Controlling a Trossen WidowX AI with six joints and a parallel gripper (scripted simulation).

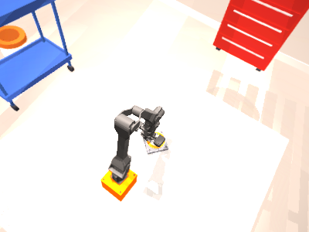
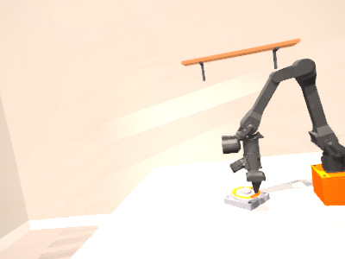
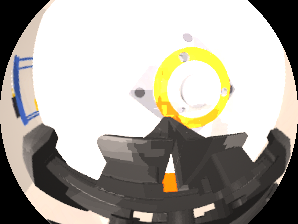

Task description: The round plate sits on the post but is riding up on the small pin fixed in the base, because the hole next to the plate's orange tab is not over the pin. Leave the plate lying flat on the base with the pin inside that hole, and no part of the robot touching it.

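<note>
The white worktop point(image 1: 216, 162) carries the grey square base point(image 2: 247, 200) and the arm's orange block point(image 1: 119, 185), seemingly nothing more.

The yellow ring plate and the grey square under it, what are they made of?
The plate looks like smooth plastic: flat bright yellow, no grain. The base looks like pale grey metal, with dark marks like screws at its corners in the wrist view. Neither look is certain.
</note>
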